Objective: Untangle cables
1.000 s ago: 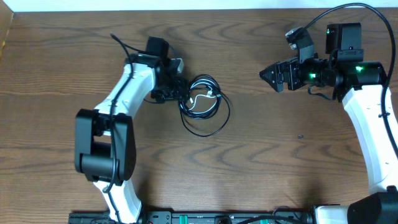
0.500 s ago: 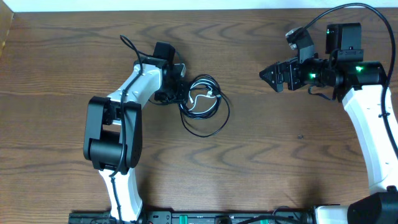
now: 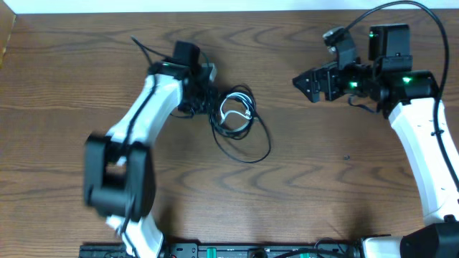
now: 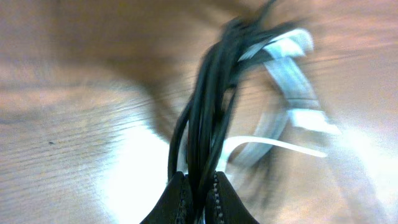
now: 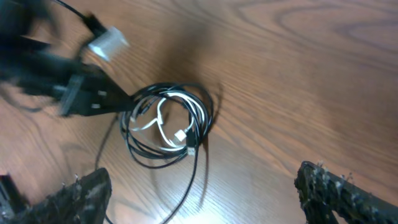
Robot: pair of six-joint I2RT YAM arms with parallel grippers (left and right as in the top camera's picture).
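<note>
left claw (image 4: 198, 182) pinching black cables (image 4: 208, 93) | white cord (image 4: 280, 81) looped among them | right claw (image 3: 300, 82) spread, well apart

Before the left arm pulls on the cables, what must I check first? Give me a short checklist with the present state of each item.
1. Left claw shut on the black cords: ok.
2. Only one cord in the grip: not ok; several black strands run between its fingers.
3. White cord free of the grip: cannot tell; the wrist picture is blurred.
4. Right claw open and ready: ok.
5. Right claw close enough to hold the coil down: not ok; it hangs apart, to the right of the cords.
6. Cords lifted off the table, away from its edges: ok.
</note>
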